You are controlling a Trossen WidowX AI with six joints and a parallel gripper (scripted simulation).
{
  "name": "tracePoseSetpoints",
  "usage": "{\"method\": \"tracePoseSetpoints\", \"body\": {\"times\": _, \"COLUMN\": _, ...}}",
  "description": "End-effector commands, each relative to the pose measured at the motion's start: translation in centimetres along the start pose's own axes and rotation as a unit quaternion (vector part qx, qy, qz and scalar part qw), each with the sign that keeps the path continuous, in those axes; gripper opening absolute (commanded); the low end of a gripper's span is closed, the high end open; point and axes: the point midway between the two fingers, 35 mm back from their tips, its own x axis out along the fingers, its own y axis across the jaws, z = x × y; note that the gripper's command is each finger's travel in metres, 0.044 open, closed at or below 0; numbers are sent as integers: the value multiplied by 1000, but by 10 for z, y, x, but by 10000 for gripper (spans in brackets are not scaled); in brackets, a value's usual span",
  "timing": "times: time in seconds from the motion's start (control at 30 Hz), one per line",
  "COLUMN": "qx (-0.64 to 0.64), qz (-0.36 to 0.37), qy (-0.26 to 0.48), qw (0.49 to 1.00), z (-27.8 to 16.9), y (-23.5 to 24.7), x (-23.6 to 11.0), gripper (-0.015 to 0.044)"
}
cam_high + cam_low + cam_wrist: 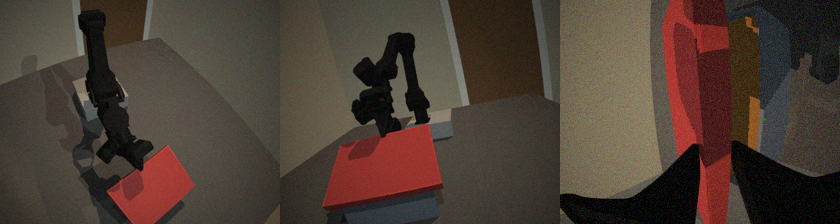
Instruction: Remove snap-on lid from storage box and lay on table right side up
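The red lid is tilted, its edge on the arm's side raised above the blue-grey storage box. In the wrist view a gap with brown and orange surfaces shows between the lid and the box. The lid's opposite edge stays low over the box in the exterior view; whether it touches is not clear. My gripper is shut on the raised edge of the lid, one finger on each side of it. The lid hides most of the box from above.
The arm's base stands on a pale block behind the gripper. The table reaches out around the box, with walls and a brown door beyond. Dark arm shadows lie on the table and lid.
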Motion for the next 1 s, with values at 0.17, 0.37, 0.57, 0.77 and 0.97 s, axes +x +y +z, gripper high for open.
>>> {"method": "tracePoseSetpoints", "body": {"times": 0.17, "qx": -1, "qz": 9, "qy": -3, "qw": 1000, "z": 1, "y": 16, "x": -9, "gripper": 0}}
{"method": "tracePoseSetpoints", "body": {"times": 0.37, "qx": -1, "qz": 9, "qy": -3, "qw": 1000, "z": 1, "y": 22, "x": -14, "gripper": 0}}
{"method": "tracePoseSetpoints", "body": {"times": 0.57, "qx": -1, "qz": 9, "qy": -3, "qw": 1000, "z": 1, "y": 28, "x": -19, "gripper": 0}}
{"method": "tracePoseSetpoints", "body": {"times": 0.77, "qx": -1, "qz": 9, "qy": -3, "qw": 1000, "z": 1, "y": 34, "x": -24, "gripper": 0}}
{"method": "tracePoseSetpoints", "body": {"times": 0.97, "qx": -1, "qz": 9, "qy": -3, "qw": 1000, "z": 1, "y": 40, "x": -29, "gripper": 0}}
